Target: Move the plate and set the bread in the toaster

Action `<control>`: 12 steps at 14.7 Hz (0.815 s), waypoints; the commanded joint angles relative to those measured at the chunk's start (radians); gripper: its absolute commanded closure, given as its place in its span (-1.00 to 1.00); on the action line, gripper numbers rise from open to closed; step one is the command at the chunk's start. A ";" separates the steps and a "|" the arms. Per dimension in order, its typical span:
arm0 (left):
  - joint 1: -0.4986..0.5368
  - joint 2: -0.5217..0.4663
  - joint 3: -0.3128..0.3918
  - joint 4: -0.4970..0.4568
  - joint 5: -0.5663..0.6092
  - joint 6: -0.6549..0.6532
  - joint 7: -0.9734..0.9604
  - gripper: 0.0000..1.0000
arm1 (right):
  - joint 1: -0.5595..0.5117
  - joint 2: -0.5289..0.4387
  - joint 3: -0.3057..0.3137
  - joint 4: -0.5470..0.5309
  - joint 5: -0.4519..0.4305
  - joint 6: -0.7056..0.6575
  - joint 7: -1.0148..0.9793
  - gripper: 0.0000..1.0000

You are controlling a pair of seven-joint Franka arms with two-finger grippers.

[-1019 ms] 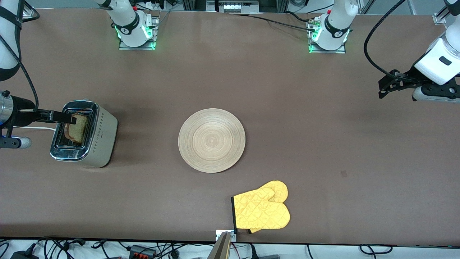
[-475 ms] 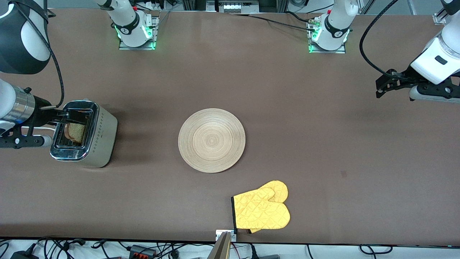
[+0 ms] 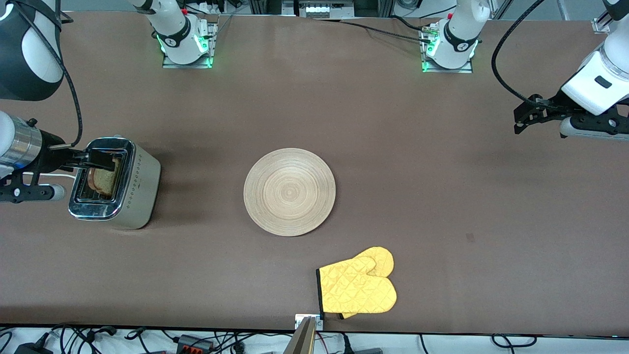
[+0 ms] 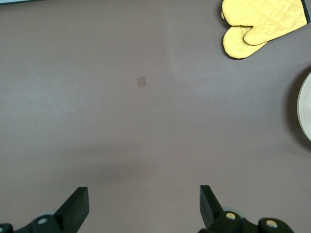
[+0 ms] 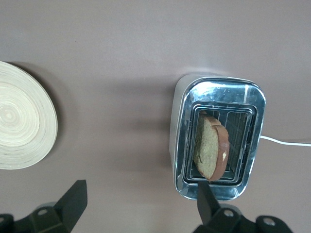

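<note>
The toaster [image 3: 132, 189] stands toward the right arm's end of the table, and the bread [image 3: 101, 180] stands tilted in one of its slots with its top edge showing. My right gripper [image 3: 100, 160] is open and empty over the toaster's top, well above the bread. In the right wrist view the gripper [image 5: 141, 200] is wide open, the bread [image 5: 210, 154] leans in the slot of the toaster [image 5: 221, 90], and one fingertip [image 5: 206, 196] overlaps the chrome rim. The plate [image 3: 289, 191] lies bare at mid-table. My left gripper [image 3: 525, 120] waits open above the left arm's end; it also shows in its own wrist view [image 4: 143, 206].
A yellow quilted oven mitt [image 3: 357, 288] lies near the table's front edge, nearer to the front camera than the plate. It also shows in the left wrist view [image 4: 262, 19], with the plate's rim [image 4: 306, 114]. A white cord [image 3: 54, 174] runs from the toaster.
The right gripper stayed open; the bread stayed in the toaster. The left arm shifted slightly, then stopped.
</note>
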State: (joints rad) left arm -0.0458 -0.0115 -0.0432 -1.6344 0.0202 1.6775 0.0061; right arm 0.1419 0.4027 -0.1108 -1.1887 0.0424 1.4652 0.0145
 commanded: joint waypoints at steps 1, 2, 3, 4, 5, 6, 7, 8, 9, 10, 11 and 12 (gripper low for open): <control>-0.003 0.007 0.000 0.025 -0.006 -0.019 -0.008 -1.00 | -0.004 0.001 -0.004 0.020 -0.010 -0.022 -0.011 -1.00; -0.005 0.010 -0.012 0.025 0.000 -0.019 -0.008 -1.00 | -0.008 0.001 -0.006 0.018 -0.009 -0.023 -0.013 -1.00; -0.003 0.011 -0.017 0.025 0.006 -0.019 -0.008 -1.00 | -0.011 -0.001 -0.009 0.018 -0.010 -0.025 -0.011 -1.00; -0.002 0.011 -0.017 0.025 0.007 -0.019 -0.008 -1.00 | -0.015 -0.001 -0.012 0.018 -0.012 -0.035 -0.013 -1.00; -0.002 0.011 -0.017 0.025 0.007 -0.019 -0.008 -1.00 | -0.024 -0.001 -0.012 0.018 -0.015 -0.060 -0.007 -1.00; -0.002 0.011 -0.017 0.025 0.007 -0.019 -0.008 -1.00 | -0.037 -0.019 -0.003 0.018 -0.018 -0.086 -0.002 -1.00; -0.002 0.011 -0.017 0.024 0.007 -0.019 -0.008 -1.00 | -0.041 -0.043 0.006 0.005 -0.044 -0.088 0.004 -1.00; -0.002 0.011 -0.017 0.025 0.007 -0.019 -0.008 -1.00 | -0.045 -0.080 0.019 -0.064 -0.055 -0.068 0.007 -1.00; -0.002 0.011 -0.017 0.025 0.007 -0.019 -0.008 -1.00 | -0.079 -0.161 0.040 -0.172 -0.055 -0.002 0.007 -1.00; -0.002 0.011 -0.017 0.025 0.007 -0.019 -0.008 -1.00 | -0.132 -0.227 0.103 -0.281 -0.053 0.088 0.001 -1.00; -0.002 0.011 -0.017 0.025 0.007 -0.019 -0.008 -1.00 | -0.190 -0.263 0.156 -0.325 -0.055 0.110 -0.001 -1.00; -0.002 0.011 -0.017 0.025 0.007 -0.019 -0.008 -1.00 | -0.214 -0.274 0.184 -0.333 -0.055 0.109 -0.002 -1.00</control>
State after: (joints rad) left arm -0.0461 -0.0076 -0.0566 -1.6339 0.0203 1.6774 0.0061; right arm 0.0156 0.2548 -0.0221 -1.3586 -0.0030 1.5116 0.0147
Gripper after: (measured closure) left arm 0.000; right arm 0.000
